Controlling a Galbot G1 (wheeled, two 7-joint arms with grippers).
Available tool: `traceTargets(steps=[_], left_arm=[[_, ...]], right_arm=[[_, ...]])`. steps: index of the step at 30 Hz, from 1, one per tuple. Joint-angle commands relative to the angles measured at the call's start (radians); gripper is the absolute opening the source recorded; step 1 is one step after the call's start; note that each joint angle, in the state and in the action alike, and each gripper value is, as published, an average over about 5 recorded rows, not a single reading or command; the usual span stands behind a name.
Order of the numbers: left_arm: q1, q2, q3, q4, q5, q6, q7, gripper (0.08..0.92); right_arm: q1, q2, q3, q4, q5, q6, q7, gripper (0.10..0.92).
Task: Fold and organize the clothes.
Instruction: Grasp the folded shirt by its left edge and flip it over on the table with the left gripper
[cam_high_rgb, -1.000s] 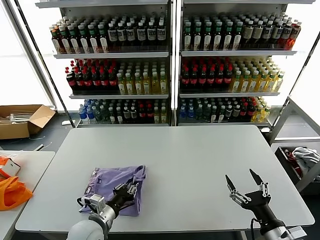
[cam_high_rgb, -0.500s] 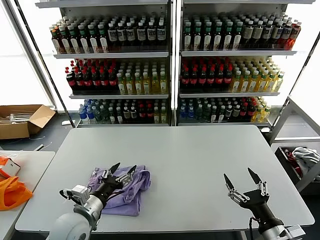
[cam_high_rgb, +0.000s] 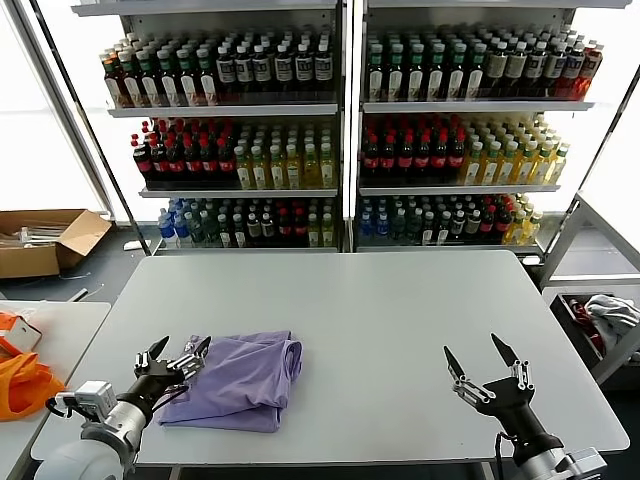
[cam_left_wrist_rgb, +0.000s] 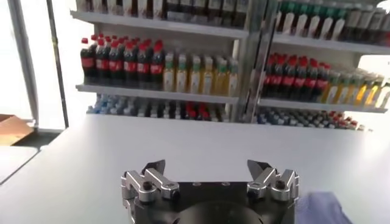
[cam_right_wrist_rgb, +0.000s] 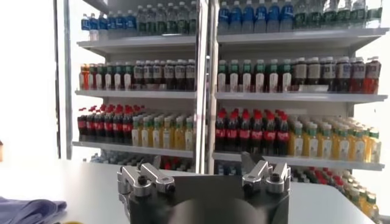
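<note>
T-shirt: I see the lavender T-shirt (cam_high_rgb: 240, 380) folded into a compact, slightly rumpled bundle, print partly showing, lower left of the head frame on the grey surface (cam_high_rgb: 400, 310).
Left end effector: my left end effector (cam_high_rgb: 174, 354) is spread, empty, just beside the shirt's left edge.
Right end effector: my right end effector (cam_high_rgb: 478, 362) is spread, empty, lower right, well apart from the shirt.

a shop-like room: shelves (cam_high_rgb: 345, 110) packed with rows of bottled drinks (cam_high_rgb: 410, 150) behind a table (cam_high_rgb: 400, 310).

Soft, matt lavender cloth T-shirt (cam_high_rgb: 243, 378) just beside the left hand (cam_high_rgb: 176, 352), on a smooth matt table (cam_high_rgb: 380, 320).
</note>
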Motion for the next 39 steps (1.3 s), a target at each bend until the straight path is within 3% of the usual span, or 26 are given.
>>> traceTargets(steps=[1, 18, 39], left_arm=[[0.028, -0.031, 0.013, 0.113, 0.146, 0.029, 0.001, 0.823], [-0.029, -0.035, 0.069, 0.203, 0.157, 0.009, 0.034, 0.807], [-0.011, -0.024, 0.016, 0.118, 0.041, -0.03, 0.059, 0.222]], right_arm=[[0.002, -0.002, -0.002, 0.003, 0.005, 0.002, 0.001, 0.823], [0.006, -0.002, -0.003, -0.005, 0.014, 0.004, 0.0, 0.823], [-0.001, 0.001, -0.005, -0.01, 0.015, 0.011, -0.001, 0.823]])
